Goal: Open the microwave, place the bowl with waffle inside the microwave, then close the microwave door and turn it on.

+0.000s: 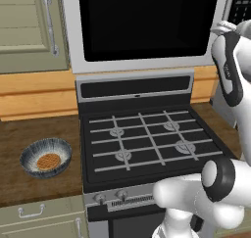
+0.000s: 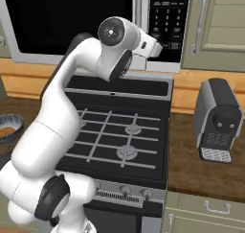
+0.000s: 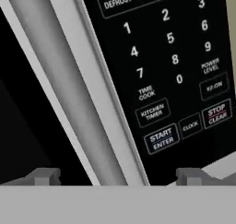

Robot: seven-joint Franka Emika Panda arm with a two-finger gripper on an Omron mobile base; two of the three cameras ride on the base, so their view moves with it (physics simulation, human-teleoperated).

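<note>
Fingertips of our gripper (image 3: 117, 176) stand spread wide with nothing between them, and straight ahead, close up, we see the door handle (image 3: 60, 75), a slim vertical silver bar running beside the black keypad (image 3: 170, 57) with its number buttons and the START/ENTER key. From the base cameras our hand sits up at the right end of the microwave (image 1: 147, 60), which hangs above the gas stove (image 1: 147, 139); the microwave door (image 1: 147, 21) looks shut, its black glass flush in the silver frame. We judge the door to be stiff and hinged, fairly light to swing but needing a firm pull to start, and the handle is the one place to take it: smooth metal, likely slippery, so we would close both fingers around the bar rather than hook it. The glass looks fragile and offers no grip. Off to the left on the brown counter (image 1: 29, 134), well apart from our hand, rests the speckled blue-grey bowl (image 1: 45, 157) with the waffle (image 1: 48, 161) lying flat inside it. We expect the bowl to be light, rigid and breakable, best pinched at its rim and kept level so the waffle stays put.
</note>
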